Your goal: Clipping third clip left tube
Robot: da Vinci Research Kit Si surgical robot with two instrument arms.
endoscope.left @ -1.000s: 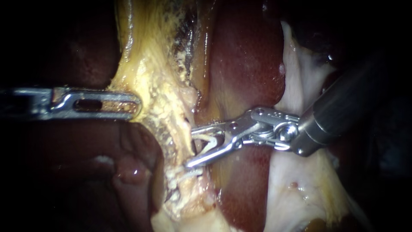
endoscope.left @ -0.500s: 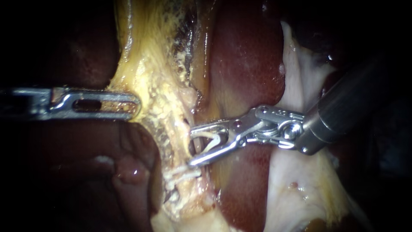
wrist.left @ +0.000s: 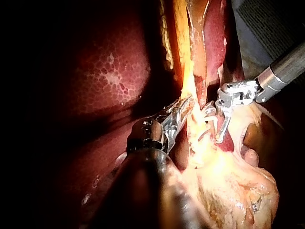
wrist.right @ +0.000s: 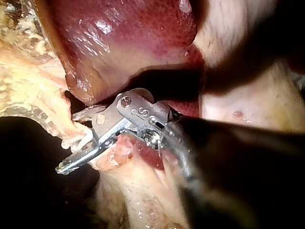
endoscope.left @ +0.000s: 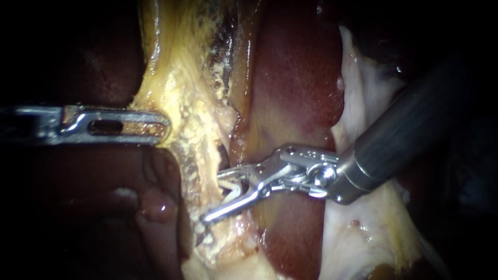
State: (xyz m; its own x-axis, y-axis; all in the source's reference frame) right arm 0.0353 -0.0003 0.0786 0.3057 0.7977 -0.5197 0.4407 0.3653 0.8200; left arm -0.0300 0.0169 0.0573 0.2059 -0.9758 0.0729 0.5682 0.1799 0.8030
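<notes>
The right instrument (endoscope.left: 211, 197) comes in from the right of the frame. Its pincer sits just below the middle. The pincer is spread wide and holds a white clip (endoscope.left: 233, 189) between its two jaws.

The tube (endoscope.left: 210, 158) lies at the left end of the pincer, inside the crumbly yellow tissue (endoscope.left: 176, 88). It runs up and down the frame, and the pincer lies across it. So I think the clip must go a little more to the left to get round the tube.

The left instrument (endoscope.left: 163, 126) is at the middle left. Its pincer is pinching the edge of the yellow tissue. The right instrument is much nearer the tube.

The back of the tube is hidden. I cannot tell if the tube is already inside the clip. The tube is hard to tell from the tissue on it.
</notes>
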